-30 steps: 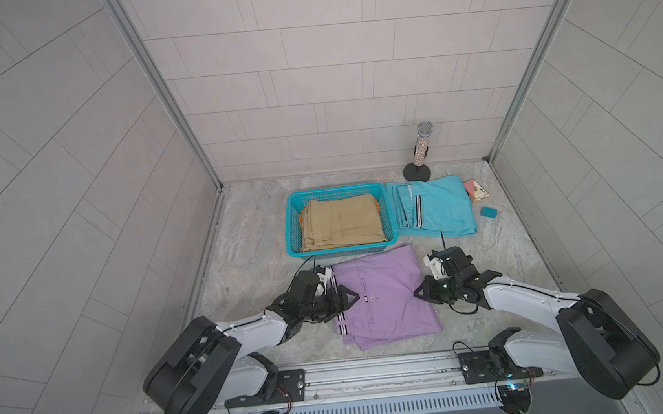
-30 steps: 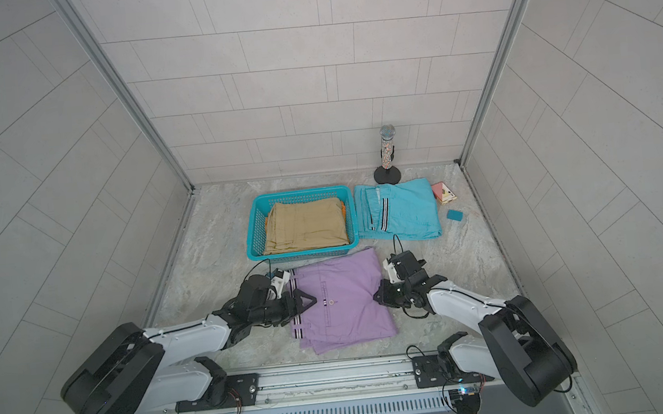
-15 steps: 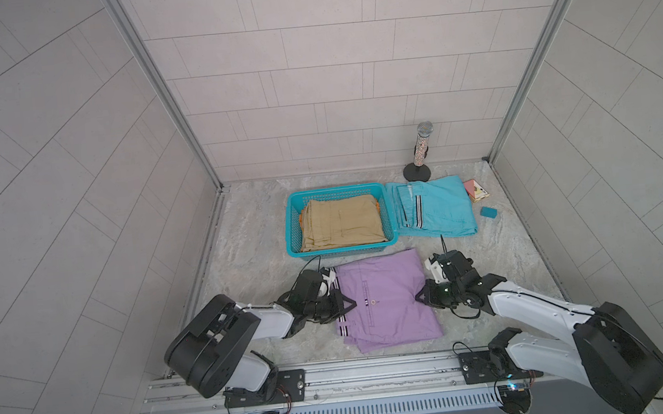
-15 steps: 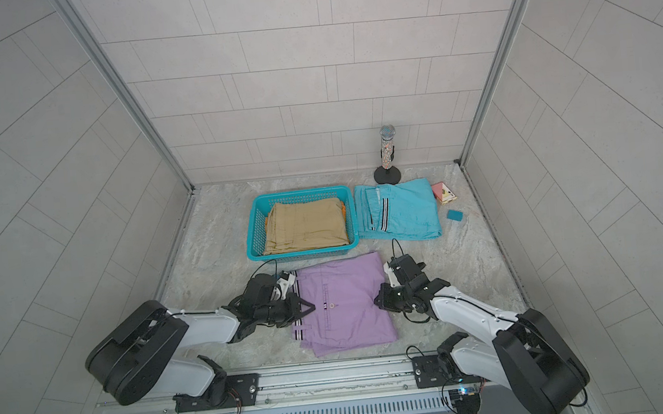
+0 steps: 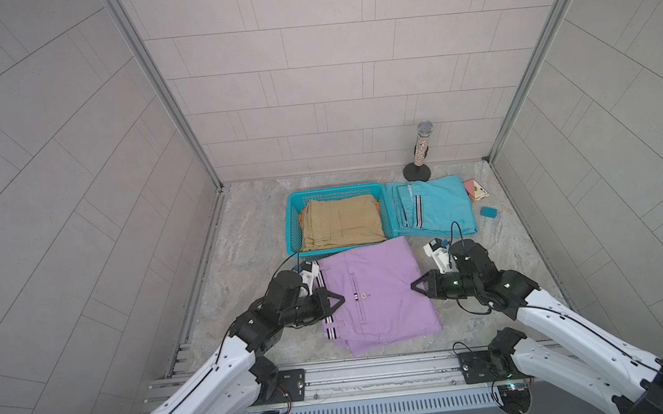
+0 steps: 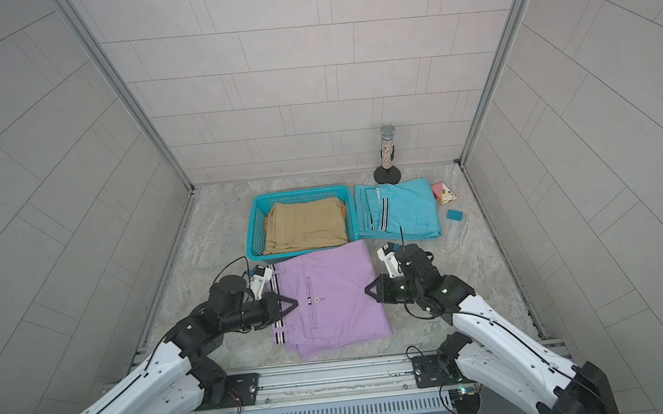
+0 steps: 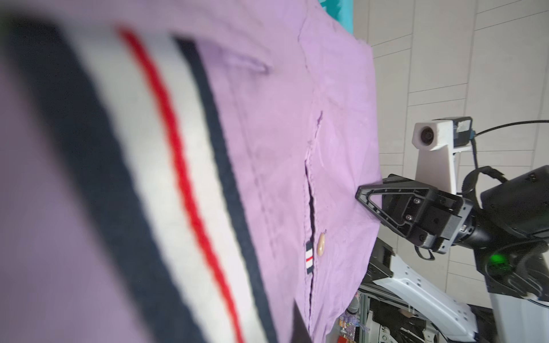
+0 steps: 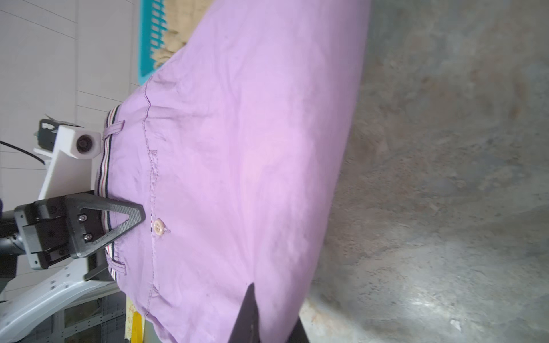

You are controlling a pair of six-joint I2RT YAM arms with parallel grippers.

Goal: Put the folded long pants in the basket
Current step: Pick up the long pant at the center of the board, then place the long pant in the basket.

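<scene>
Two pairs are kept in the basket [image 5: 293, 224], tan pants [image 5: 341, 225] topmost; lilac pants [image 5: 383, 297] before it are pinched by left claw [image 5: 340, 298] and right claw [image 5: 414, 286]; red stripe thread [image 7: 178, 142] is shown only by wrist views.

Mic [image 5: 422, 142], teal blk [image 5: 488, 212], pink box [image 5: 476, 190]

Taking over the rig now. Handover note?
The left gripper has its jaws shut on the striped waistband edge of the lilac pants. The right gripper has its jaws shut on the opposite edge.
In the basket: the tan pants on top, with the orange pants peeking out beneath.
The turquoise pants lie on the table beside the basket.
Done: two pairs in. Left: lilac, then turquoise.
</scene>
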